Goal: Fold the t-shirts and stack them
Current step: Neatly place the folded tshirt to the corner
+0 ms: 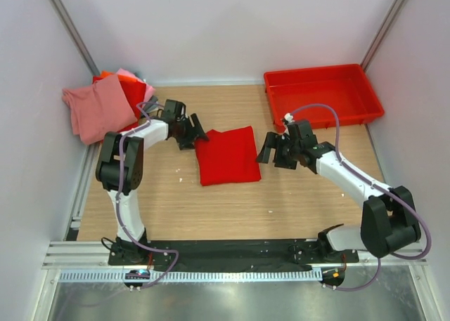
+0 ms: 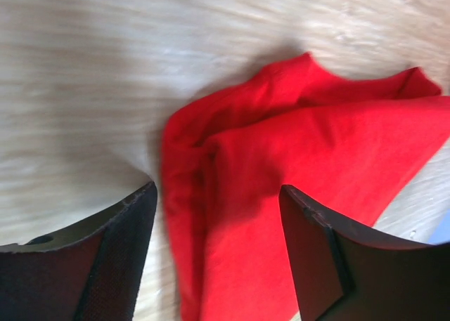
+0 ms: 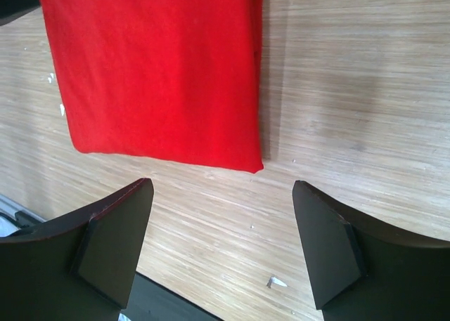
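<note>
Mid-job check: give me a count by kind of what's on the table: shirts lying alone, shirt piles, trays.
Red t-shirt, folded, lying alone: 1
Shirt pile, far left, pink on top: 1 (shirts in it cannot be counted)
Red tray, far right: 1
Total: 3

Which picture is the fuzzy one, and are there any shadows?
Left wrist view: fuzzy, the table's wood lines smear and the red t-shirt looks soft. Right wrist view: sharp, with a dark shadow on the wood along the shirt's edge. Top view: clear and evenly lit, with no glare.
</note>
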